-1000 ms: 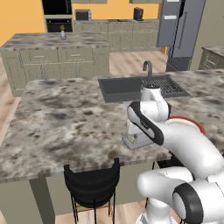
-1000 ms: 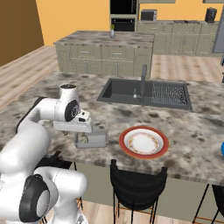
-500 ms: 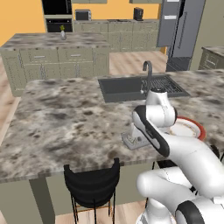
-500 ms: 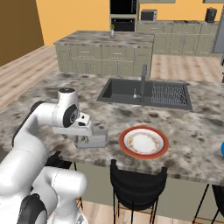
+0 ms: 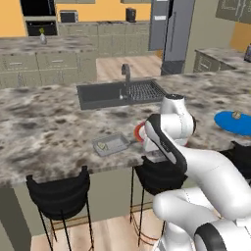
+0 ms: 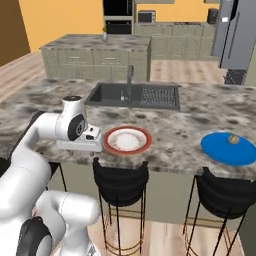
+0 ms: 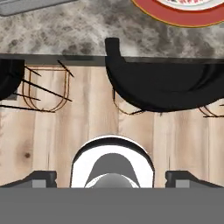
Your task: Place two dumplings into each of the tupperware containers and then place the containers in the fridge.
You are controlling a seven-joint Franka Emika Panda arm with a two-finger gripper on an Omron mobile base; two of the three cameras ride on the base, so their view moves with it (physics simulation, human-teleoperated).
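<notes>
One tupperware container (image 5: 112, 144) lies near the counter's front edge with a dumpling (image 5: 102, 145) inside it. Its grey rim (image 7: 30, 5) also crosses the top left of the hand view. Another dumpling (image 6: 233, 139) (image 5: 237, 114) rests on a flat round blue thing (image 6: 231, 148). The fridge (image 5: 171, 29) (image 6: 237, 32) stands at the far back. My gripper (image 7: 111, 177) is open and holds nothing. It hangs just past the counter's front edge, right of the container, and looks down on a stool and the floor.
A round white plate with a red-orange rim (image 6: 128, 140) (image 7: 183, 13) sits right of the container. A dark sink (image 6: 132, 95) with a tap lies behind it. Black stools (image 7: 166, 87) (image 6: 120, 180) stand under the counter edge above a wood floor.
The whole picture has shifted, so the base has driven right along the counter. The blue round thing has come into view. The gripper has stayed open.
</notes>
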